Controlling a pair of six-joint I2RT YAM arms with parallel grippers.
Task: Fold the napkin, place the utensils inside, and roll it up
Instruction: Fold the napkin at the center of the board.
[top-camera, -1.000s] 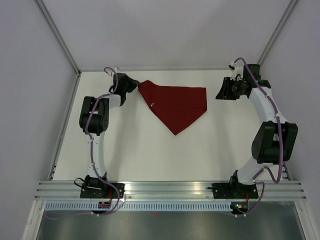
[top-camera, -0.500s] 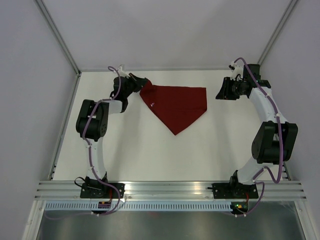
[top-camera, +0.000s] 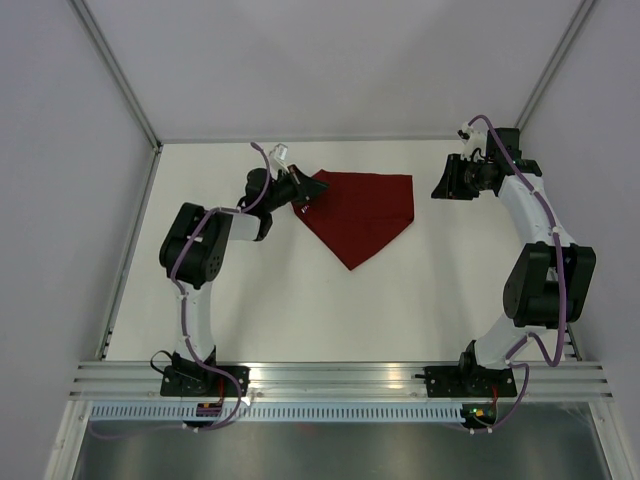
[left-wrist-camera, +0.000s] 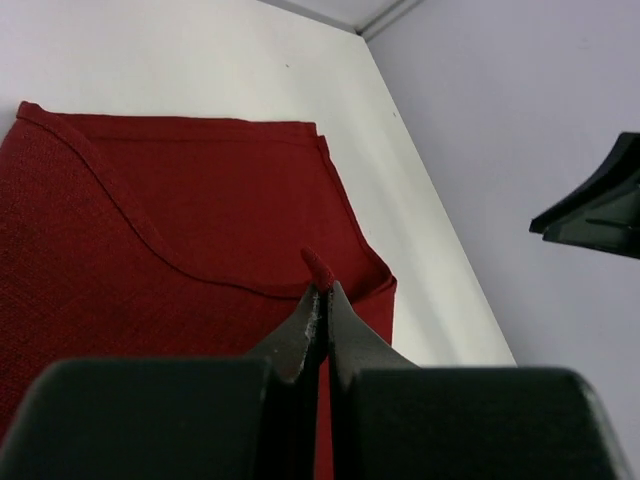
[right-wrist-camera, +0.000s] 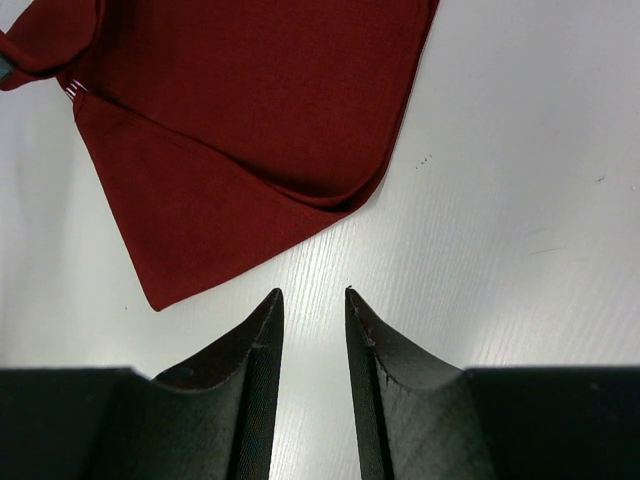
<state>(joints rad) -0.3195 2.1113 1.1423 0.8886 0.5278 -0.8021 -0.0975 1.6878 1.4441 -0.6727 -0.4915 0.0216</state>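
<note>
The dark red napkin (top-camera: 358, 212) lies folded in a triangle at the back middle of the table, its point toward the near side. My left gripper (top-camera: 303, 186) is shut on the napkin's left corner and holds it lifted over the cloth; in the left wrist view a red tip (left-wrist-camera: 317, 268) sticks out between the closed jaws (left-wrist-camera: 325, 292). My right gripper (top-camera: 440, 182) is open and empty just right of the napkin (right-wrist-camera: 250, 120), above bare table (right-wrist-camera: 313, 292). The fork's tines show at the napkin's left edge.
The white table (top-camera: 300, 300) is bounded by grey walls at the back and sides and a metal rail (top-camera: 340, 375) at the near edge. The right arm's gripper shows dark at the right in the left wrist view (left-wrist-camera: 600, 205).
My left gripper has moved right, carrying the napkin's left corner over the cloth. The right arm has not moved.
</note>
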